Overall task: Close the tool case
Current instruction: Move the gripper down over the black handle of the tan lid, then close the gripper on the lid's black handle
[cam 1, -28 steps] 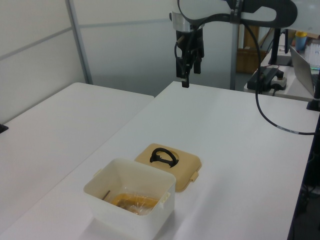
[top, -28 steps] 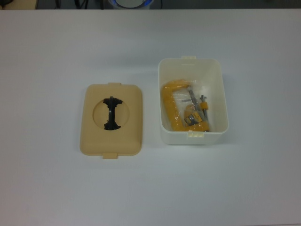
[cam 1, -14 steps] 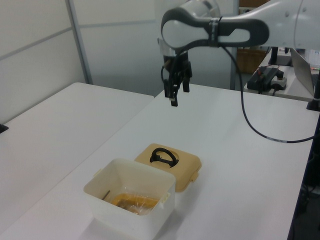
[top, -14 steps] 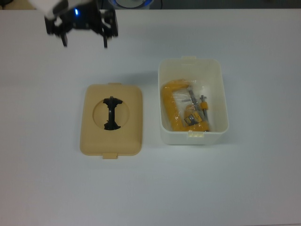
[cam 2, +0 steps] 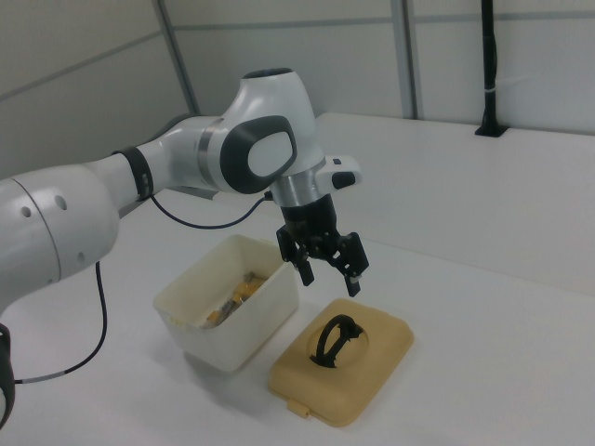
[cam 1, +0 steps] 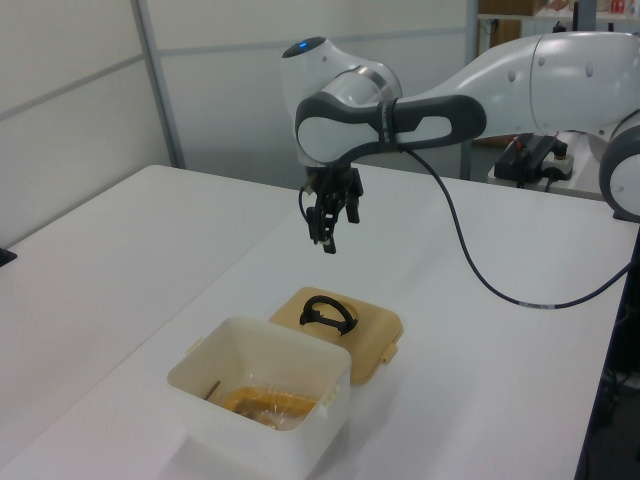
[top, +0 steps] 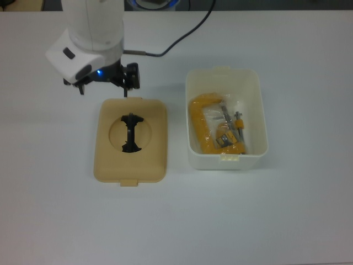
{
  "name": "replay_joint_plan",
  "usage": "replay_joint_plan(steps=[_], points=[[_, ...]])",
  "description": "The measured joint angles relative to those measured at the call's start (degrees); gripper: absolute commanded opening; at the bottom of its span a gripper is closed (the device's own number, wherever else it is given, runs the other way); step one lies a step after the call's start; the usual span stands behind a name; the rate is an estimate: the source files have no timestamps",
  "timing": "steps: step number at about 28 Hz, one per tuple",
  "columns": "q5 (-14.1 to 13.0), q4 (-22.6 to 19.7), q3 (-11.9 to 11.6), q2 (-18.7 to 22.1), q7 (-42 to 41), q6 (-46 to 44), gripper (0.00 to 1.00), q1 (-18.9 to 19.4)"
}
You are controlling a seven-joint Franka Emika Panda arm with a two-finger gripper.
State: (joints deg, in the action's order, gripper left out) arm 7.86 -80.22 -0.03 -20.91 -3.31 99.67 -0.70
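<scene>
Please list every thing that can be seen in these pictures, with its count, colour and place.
Box: one, white, open, on the table at the top view's right.
Lid: one, tan, flat on the table at the top view's left of the box, apart from it.
Handle: one, black, in the lid's round recess.
Clamp: one, yellow, inside the box.
Table: one, white, under everything.
Cable: one, black, running from the arm.
Arm: one, white and grey.
Hand: one, black, open, above the lid's far edge.
</scene>
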Motion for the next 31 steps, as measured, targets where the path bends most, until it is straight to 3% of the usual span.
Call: replay_joint_plan(steps=[13, 16, 21, 31], points=[[0.1, -5.3, 0.0, -0.7, 1.3, 5.3, 1.0, 2.5], [0.2, -5.7, 0.0, -0.7, 1.5, 5.8, 0.96, 2.6], [1.8, -7.4, 0.0, -0.7, 2.4, 8.4, 0.87, 2.5], [3.2, -10.4, 0.0, -0.7, 2.9, 9.3, 0.87, 2.4]])
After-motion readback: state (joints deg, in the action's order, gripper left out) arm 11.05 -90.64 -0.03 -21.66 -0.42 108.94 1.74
